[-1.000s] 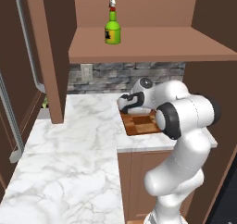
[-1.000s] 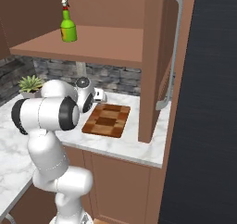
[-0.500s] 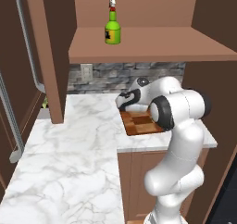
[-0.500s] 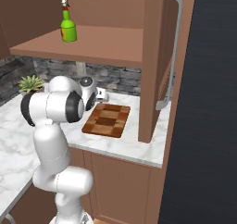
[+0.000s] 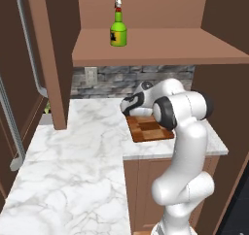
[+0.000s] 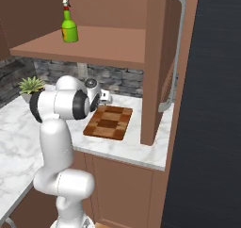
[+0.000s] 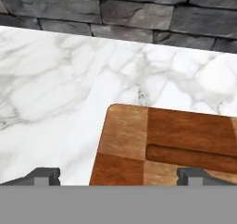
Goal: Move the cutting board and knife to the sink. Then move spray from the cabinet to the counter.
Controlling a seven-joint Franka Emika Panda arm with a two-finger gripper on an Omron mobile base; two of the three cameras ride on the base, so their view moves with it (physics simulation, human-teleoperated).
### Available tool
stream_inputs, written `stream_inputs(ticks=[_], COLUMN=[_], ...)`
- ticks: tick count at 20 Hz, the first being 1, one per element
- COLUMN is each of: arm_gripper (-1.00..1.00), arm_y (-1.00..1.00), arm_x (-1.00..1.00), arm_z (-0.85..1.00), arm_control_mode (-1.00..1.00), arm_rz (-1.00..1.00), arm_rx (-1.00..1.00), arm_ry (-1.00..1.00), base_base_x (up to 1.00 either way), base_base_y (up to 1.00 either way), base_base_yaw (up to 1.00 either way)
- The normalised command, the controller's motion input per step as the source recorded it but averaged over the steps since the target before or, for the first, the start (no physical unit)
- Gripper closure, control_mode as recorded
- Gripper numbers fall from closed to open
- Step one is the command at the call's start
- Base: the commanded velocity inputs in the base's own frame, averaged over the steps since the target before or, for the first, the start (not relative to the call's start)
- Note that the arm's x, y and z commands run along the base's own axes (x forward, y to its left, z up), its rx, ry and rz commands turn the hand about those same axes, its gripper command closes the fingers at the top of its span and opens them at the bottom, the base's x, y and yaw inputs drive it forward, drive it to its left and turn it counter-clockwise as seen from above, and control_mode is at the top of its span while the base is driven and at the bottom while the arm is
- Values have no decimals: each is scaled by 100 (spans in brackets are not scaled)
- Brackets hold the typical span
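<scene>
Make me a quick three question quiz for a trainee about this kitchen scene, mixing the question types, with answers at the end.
1. True or false: the spray stands upright on the cabinet shelf.
2. Multiple choice: in the hand view, the two tips of the gripper stand over A) a stove, B) the cutting board and bare counter beside it, C) a drawer.
3. Fill in: the potted plant sits against the stone ____.

Key: 1 true. 2 B: the wide-open tips straddle the board's far left corner, one over marble, one over wood. 3 backsplash.
</scene>
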Motion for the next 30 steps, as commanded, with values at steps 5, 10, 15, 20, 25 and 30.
stream_inputs(ticks=[5,10,15,20,25,30], arm_gripper=[-100,-100,-100,-100,-100,-100], arm_y=[0,1,9,8,5,6], arm_x=[28,30,30,28,30,40], arm_z=[-15,-15,-17,-15,-14,-16], arm_control_mode=[-100,-100,-100,-100,-100,-100], arm_rz=[0,0,0,0,0,0], arm_rx=[0,0,0,0,0,0], arm_ry=[3,4,2,1,1,0], base_base_x=[0,0,0,0,0,0], base_base_y=[0,0,0,0,0,0], base_base_yaw=[0,0,0,0,0,0])
